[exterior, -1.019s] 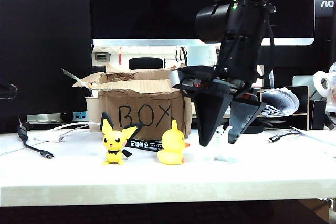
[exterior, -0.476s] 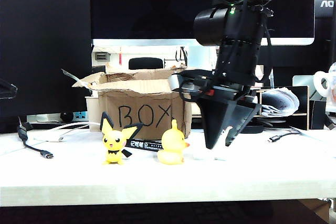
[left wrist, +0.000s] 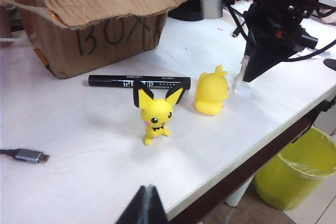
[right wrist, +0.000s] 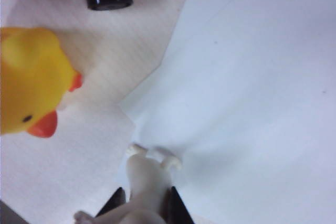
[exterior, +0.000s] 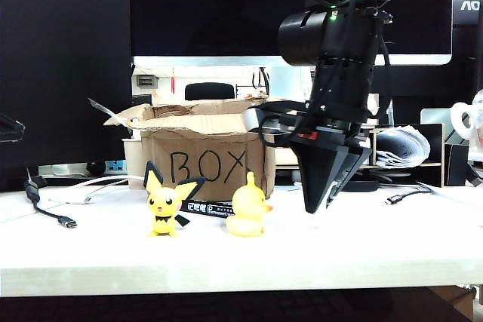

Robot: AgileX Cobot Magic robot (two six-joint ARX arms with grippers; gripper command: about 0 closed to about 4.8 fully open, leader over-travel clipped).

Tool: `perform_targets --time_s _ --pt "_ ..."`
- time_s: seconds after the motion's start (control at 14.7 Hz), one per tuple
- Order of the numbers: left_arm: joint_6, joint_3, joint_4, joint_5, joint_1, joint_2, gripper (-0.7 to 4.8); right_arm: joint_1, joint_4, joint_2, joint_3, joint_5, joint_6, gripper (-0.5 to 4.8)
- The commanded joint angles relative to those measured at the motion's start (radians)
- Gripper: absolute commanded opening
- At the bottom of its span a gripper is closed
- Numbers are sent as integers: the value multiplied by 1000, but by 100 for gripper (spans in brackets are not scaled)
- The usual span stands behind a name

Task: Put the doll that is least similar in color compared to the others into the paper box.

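From the front, at the far left of the table (exterior: 90, 250), a black cable with a USB plug (exterior: 66, 222) lies on the white surface, with white cables behind it. The left gripper (left wrist: 145, 204) shows only its dark tip at the left edge of the exterior view; its own camera shows only dark fingertips drawn to a single point at the table's near edge, closed with nothing between them.

Next comes the paper box (exterior: 202, 157), brown, ragged-flapped, marked "BOX", standing toward the back. In front of it the yellow mouse figure (exterior: 167, 203) with black ears stands upright. A black marker pen (exterior: 211, 207) lies flat between box and figures. Just right of the mouse sits the yellow duck figure (exterior: 247, 207), upright, orange beak toward the right.

Further right, the right gripper (exterior: 315, 205) points straight down, its tips at the table surface. The jaws are drawn in close and pinch the doll (right wrist: 148, 174), a small white figure, from both sides; the doll's feet rest on the white sheet (right wrist: 252, 77), near the duck but apart from it. From the front the doll is hidden behind the fingers.

Under the table's right end stands a yellow bin (left wrist: 299, 174).
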Motion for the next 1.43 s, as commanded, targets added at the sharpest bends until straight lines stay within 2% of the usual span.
perform_targets --time_s 0.07,0.54,0.88,0.95,1.09,1.43 --pt "1 1 13 1 1 0 -5 1 0 -3 3 1 0 88" --pt "1 1 13 1 1 0 -5 1 -34 -28 3 -6 1 80" --pt "1 1 13 1 1 0 -5 -3 -50 -144 4 -7 1 79" --pt "1 1 13 1 1 0 -5 -3 -61 -179 4 -10 1 63" --pt "1 1 13 1 1 0 -5 -3 -38 -250 5 -68 29 62" --pt "1 1 13 1 1 0 -5 -2 137 -289 73 -196 77 62"
